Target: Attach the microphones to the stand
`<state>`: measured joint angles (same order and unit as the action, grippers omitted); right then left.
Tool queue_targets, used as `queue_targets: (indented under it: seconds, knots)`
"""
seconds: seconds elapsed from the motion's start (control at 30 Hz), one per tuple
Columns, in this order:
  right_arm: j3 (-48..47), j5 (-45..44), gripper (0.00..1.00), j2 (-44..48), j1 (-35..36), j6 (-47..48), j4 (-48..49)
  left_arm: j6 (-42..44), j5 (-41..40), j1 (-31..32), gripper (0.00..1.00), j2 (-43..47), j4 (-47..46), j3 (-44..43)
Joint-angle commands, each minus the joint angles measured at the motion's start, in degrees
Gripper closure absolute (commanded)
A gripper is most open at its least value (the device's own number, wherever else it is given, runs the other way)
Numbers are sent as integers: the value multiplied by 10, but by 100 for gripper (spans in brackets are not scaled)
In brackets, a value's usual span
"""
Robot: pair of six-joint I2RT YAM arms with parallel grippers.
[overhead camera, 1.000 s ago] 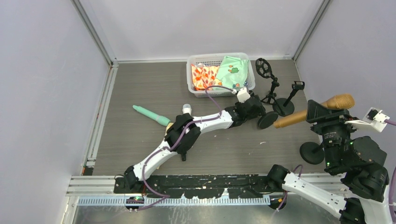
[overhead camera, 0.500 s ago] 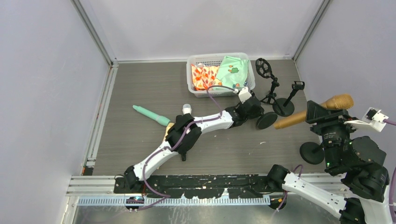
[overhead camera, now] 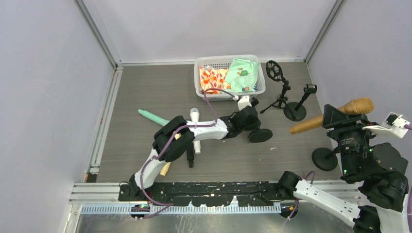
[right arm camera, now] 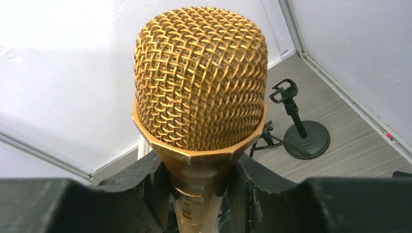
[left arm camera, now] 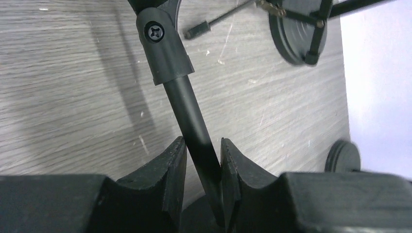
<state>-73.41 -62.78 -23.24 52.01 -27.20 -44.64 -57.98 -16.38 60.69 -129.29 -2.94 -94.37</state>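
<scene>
Pinching the black stand pole (left arm camera: 194, 121) between the left fingers (left arm camera: 171, 167), just above its round base (overhead camera: 260, 135) at mid-counter, nearer than the basket (overhead camera: 201, 82). Clamping the gold microphone (right arm camera: 200, 77) between the right fingers (right arm camera: 145, 182), holding it raised at the right edge. Leaving the green microphone (overhead camera: 156, 119) lying on the counter (overhead camera: 145, 92), left.

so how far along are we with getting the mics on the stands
Nothing looks attached yet: no stand carries a microphone. In hand: the left claw is shut on a black stand pole, and the right claw holds the gold microphone. Left to do: the teal microphone and white microphone lie loose on the table, and the clip stand at the back is empty.
</scene>
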Motion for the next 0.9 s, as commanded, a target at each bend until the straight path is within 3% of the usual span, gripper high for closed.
queue_targets:
  seconds: [0.0, 0.23, 0.4, 0.67, 0.87]
  knots:
    - [-11, -22, 99, -3, 1, 24, 26, 122, 43, 0, 93, 65, -31, 75]
    - [0, -16, 99, -3, 1, 47, 46, 231, 143, 0, 99, 155, -60, 190]
    - [31, 22, 99, 3, 1, 82, 81, 302, 122, 2, 100, 224, -94, 279]
    - [108, 148, 99, 15, 1, 197, 198, 448, -4, 6, 100, 349, -327, 453]
    - [149, 224, 99, -9, 0, 259, 272, 525, -36, 6, 100, 363, -519, 522]
